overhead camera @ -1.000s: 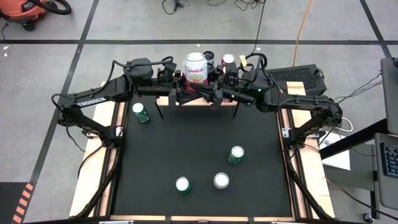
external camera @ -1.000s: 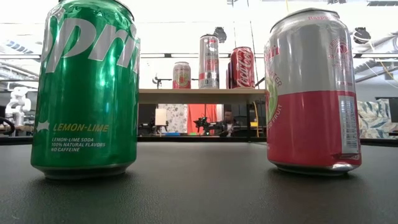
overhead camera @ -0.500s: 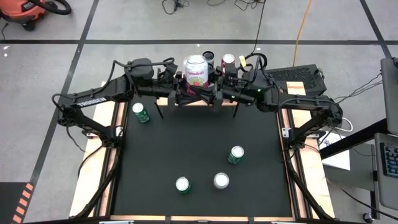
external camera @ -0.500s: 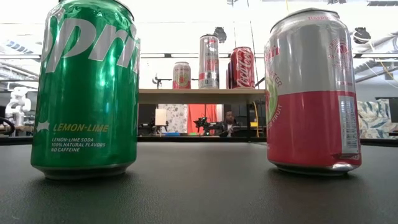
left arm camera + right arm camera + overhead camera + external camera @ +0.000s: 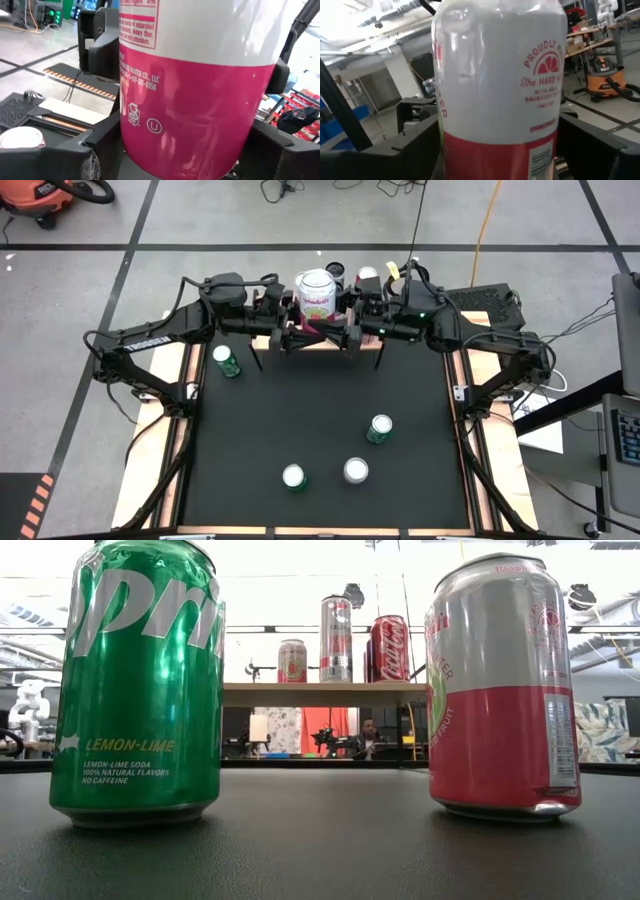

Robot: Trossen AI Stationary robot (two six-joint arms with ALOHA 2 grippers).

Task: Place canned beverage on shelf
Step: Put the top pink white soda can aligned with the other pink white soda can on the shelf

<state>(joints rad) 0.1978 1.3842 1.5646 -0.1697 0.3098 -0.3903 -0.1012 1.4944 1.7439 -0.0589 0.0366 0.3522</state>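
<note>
The left gripper (image 5: 177, 155) is partly open and hugs the pink and white can (image 5: 316, 292), with a dark finger pressed on each side of it. The right gripper (image 5: 500, 150) reaches in from the other side, and the same can sits between its two sides too, but I cannot tell if it has hold of it. The wooden shelf (image 5: 320, 693) is well below both grippers, and the can does not touch it.

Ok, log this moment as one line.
step: placing | left gripper: shut on pink-and-white can, over shelf | right gripper: at same can | shelf: three cans standing
</note>
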